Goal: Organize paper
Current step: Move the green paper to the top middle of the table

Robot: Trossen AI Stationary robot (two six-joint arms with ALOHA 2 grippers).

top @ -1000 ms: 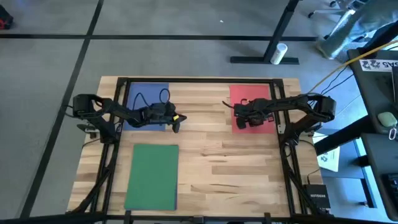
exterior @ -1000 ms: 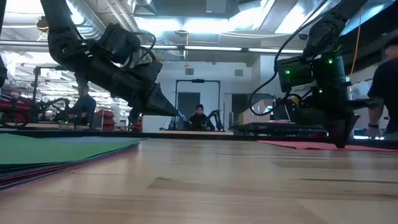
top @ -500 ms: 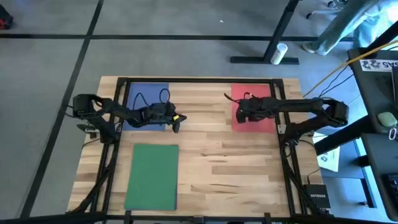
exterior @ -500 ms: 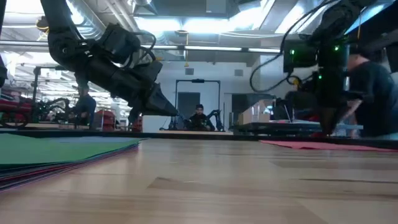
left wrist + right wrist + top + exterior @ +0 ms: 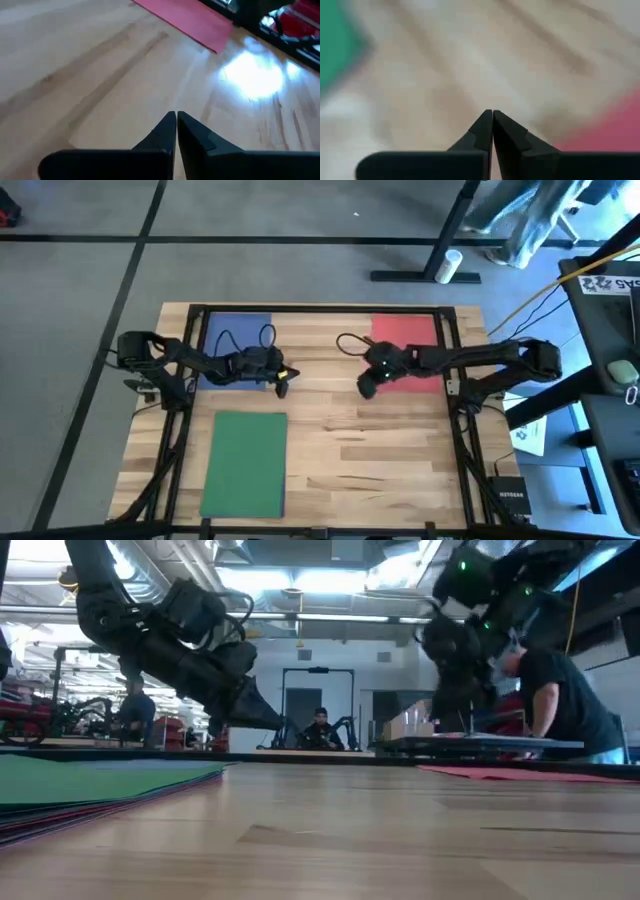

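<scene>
Three colours showing from above: blue sheet (image 5: 237,340) lying at the far left of the table (image 5: 340,440), red sheet (image 5: 405,345) lying at the far right, green sheet (image 5: 245,463) lying near left on top of a pile.
Pile count: lying under the green sheet (image 5: 100,780), several thin edges in the low view, pinkish and dark; exact number too fine for telling.
Arms counted: two, one claw each.
Left claw (image 5: 281,380): hovering just off the near right corner of the blue sheet, fingertips pressed together with nothing between them (image 5: 176,131).
Right claw (image 5: 366,385): hanging over bare wood just beside the near left corner of the red sheet, fingertips meeting and gripping nothing (image 5: 492,131).
Risk one, judging: sitting with both claws closed, so coming down on a flat sheet would likely be pushing or creasing it, not lifting it.
Risk two, judging: pinching at the green pile could be taking two sheets at once, edges lying tight together.
Risk three, judging: sitting near mid-table opposite each other, so both reaching for the pile could be crossing paths.
Risk four, judging: dragging a thin sheet over wood could be skewing it off the stack.
People counted: at least two showing beyond the table, one standing at right (image 5: 560,700), one farther back (image 5: 320,728).
</scene>
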